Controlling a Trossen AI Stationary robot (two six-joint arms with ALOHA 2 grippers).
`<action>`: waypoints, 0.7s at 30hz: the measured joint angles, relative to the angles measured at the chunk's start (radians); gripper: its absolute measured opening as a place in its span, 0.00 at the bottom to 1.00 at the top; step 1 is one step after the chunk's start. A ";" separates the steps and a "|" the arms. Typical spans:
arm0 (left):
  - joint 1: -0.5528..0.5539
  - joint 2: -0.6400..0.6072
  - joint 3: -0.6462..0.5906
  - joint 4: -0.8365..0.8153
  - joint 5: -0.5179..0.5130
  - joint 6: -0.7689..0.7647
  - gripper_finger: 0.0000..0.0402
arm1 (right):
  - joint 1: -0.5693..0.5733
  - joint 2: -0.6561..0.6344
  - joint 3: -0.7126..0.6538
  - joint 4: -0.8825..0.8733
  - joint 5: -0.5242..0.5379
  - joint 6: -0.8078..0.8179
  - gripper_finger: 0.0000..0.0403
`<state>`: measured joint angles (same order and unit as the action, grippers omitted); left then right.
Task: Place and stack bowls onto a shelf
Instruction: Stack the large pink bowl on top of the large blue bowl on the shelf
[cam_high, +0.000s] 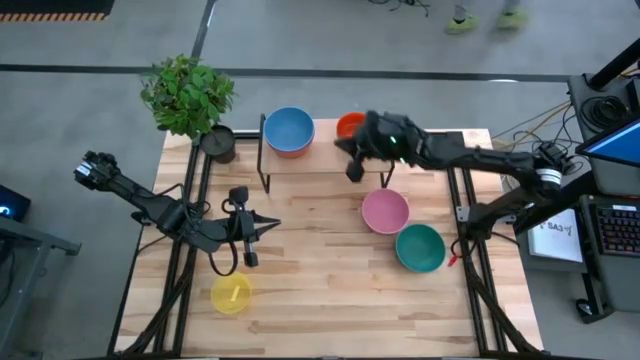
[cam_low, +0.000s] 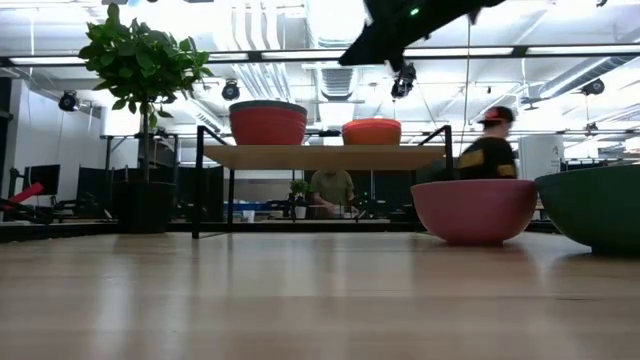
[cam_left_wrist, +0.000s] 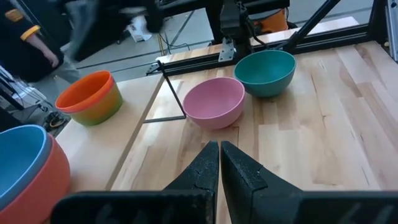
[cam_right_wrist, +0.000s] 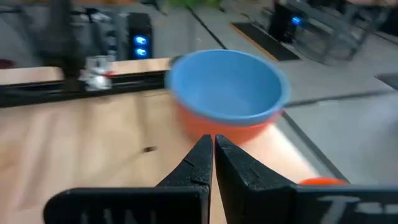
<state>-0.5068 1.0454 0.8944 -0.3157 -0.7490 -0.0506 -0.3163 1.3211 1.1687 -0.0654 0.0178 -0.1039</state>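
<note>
The light-wood shelf stands at the table's far side. On it a blue bowl nests in a red bowl. Beside them is an orange bowl, which sits in a greenish one. The pink bowl, the teal bowl and the yellow bowl rest on the tabletop. My right gripper hovers shut above the shelf's near right part, touching nothing. My left gripper waits shut over the table's left middle. The purple bowl is out of view.
A potted plant in a dark pot stands at the far left corner beside the shelf. People show in the room beyond the table. Bare tabletop lies between the yellow bowl and the teal bowl.
</note>
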 joint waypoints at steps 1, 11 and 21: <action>0.000 0.000 0.000 0.000 0.000 -0.005 0.00 | 0.028 -0.029 -0.037 0.018 0.000 0.003 0.02; 0.000 0.003 0.000 0.000 0.174 -0.245 0.00 | 0.317 -0.221 -0.343 0.180 0.000 0.019 0.02; 0.003 0.188 0.084 -0.253 0.521 -0.955 0.00 | 0.549 -0.259 -0.473 0.229 0.008 0.034 0.02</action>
<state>-0.5041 1.2331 0.9789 -0.5692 -0.2276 -1.0061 0.2324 1.0622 0.6957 0.1640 0.0257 -0.0704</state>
